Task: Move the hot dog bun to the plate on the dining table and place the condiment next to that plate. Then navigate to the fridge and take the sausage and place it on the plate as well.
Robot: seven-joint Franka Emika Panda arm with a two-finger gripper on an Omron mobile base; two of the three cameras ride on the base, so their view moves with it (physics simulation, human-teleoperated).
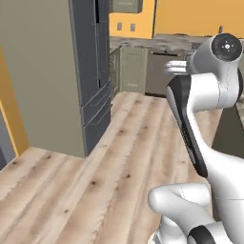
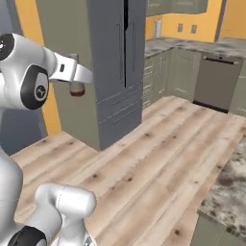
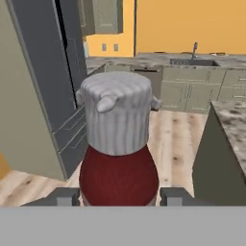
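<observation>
While in fingers (image 3: 118,196), condiment (image 3: 117,144); fridge (image 3: 57,86) close left.

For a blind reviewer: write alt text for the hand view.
A dark red condiment bottle with a ribbed white cap stands upright, held in the gripper. Behind it, wood flooring runs to a dark grey fridge at left, with pale green cabinets under an orange wall.

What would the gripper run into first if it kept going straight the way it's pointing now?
The gripper is shut on the condiment bottle and points across open wooden floor toward the far counter cabinets left of the sink. Those look like the first obstacle, though depth is unclear; the fridge stands off to one side.
</observation>
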